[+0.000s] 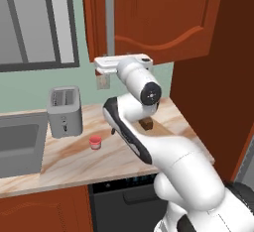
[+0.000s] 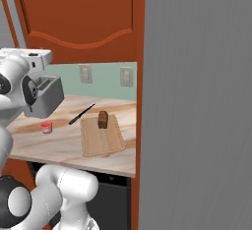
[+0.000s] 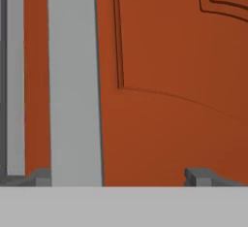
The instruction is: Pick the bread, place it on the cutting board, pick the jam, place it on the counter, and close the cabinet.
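Gripper (image 3: 118, 176) stands wide apart and empty, its fingertips (image 3: 198, 176) at the bottom of the hand view, facing the cabinet (image 3: 169, 100) door beside the grey handle (image 3: 73, 80). In the right base view, the bread (image 2: 103, 119) rests on the cutting board (image 2: 101, 138) at frame centre; the jam (image 2: 46, 127) sits on the counter (image 2: 59, 145) at mid-left.

A pale green wall (image 1: 30, 89) runs behind the kitchen, with a grey-framed window (image 1: 37, 23) at its left. Two outlet plates (image 2: 126, 76) sit on it, and a tall grey panel (image 2: 197, 101) stands at the right.
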